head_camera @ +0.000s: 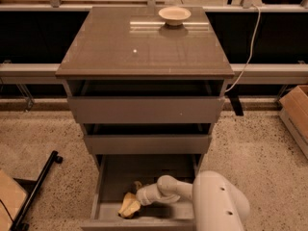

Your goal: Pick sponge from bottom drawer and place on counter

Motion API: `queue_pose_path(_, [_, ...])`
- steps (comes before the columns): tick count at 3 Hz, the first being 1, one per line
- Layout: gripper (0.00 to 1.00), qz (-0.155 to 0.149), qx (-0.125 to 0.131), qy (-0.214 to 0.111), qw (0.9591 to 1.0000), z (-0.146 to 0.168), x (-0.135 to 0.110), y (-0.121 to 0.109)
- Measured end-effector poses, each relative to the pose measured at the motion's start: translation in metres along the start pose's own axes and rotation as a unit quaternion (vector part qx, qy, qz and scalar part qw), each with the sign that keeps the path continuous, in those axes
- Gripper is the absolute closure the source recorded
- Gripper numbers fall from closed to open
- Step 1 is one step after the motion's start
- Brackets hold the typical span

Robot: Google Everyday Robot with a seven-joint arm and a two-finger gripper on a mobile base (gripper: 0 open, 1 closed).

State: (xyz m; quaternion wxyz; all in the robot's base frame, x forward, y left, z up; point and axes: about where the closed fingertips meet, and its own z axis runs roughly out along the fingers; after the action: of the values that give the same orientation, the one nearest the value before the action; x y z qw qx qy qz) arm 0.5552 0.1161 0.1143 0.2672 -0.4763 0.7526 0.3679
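Observation:
The bottom drawer (108, 179) is pulled out below two other drawers. A tan-yellow sponge (128, 207) lies near its front left, close to the front wall. My gripper (135, 198) reaches down into the drawer from the right, on the end of the white arm (211, 203), and its tip is right at the sponge's upper right edge. The sponge rests on the drawer floor. The counter (144, 47) is the glossy grey-brown top of the cabinet, with a small white dot (134, 51).
A pale shallow bowl (174, 15) sits at the counter's back right. A white cable (248, 47) hangs to the right. A cardboard box (296, 112) stands on the floor at right, and a black bar (38, 189) lies at lower left.

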Motion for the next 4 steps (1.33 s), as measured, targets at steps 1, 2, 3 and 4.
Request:
queue_pose_path(1, [0.19, 0.000, 0.003, 0.007, 1.0000, 0.0002, -0.0004, 0.0013])
queue_pose_path(2, [0.42, 0.000, 0.003, 0.007, 1.0000, -0.0002, -0.0008, 0.0014])
queue_pose_path(3, [0.66, 0.000, 0.003, 0.007, 1.0000, -0.0015, -0.0026, 0.0021])
queue_pose_path(4, [0.89, 0.000, 0.003, 0.007, 1.0000, -0.0024, -0.0038, 0.0026])
